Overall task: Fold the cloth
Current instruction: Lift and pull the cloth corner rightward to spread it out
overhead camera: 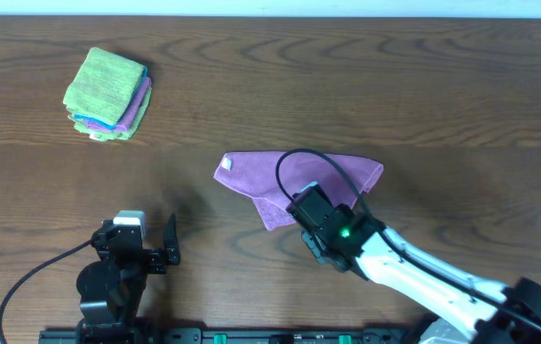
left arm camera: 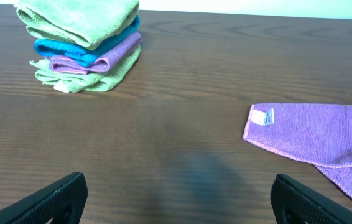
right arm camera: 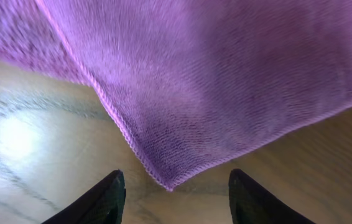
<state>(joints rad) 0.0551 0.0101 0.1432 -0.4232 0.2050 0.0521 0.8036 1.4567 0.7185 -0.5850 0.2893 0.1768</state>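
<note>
At the left, a stack of folded fuzzy cloths [overhead camera: 108,94], lime-green on top, is sitting on the dark wood-grain table [overhead camera: 443,86]. The left gripper [left arm camera: 182,202] is hovering with its jaws spread wide, gripping nothing. Near the middle, the cloth [overhead camera: 294,177] is lying as a soft purple, rumpled triangle. The right gripper [right arm camera: 173,198] is standing partly open around its stitched, pointed corner, holding nothing.

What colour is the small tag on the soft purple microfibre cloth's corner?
White. The small tag on the purple microfibre cloth shows best in the left wrist view.
</note>
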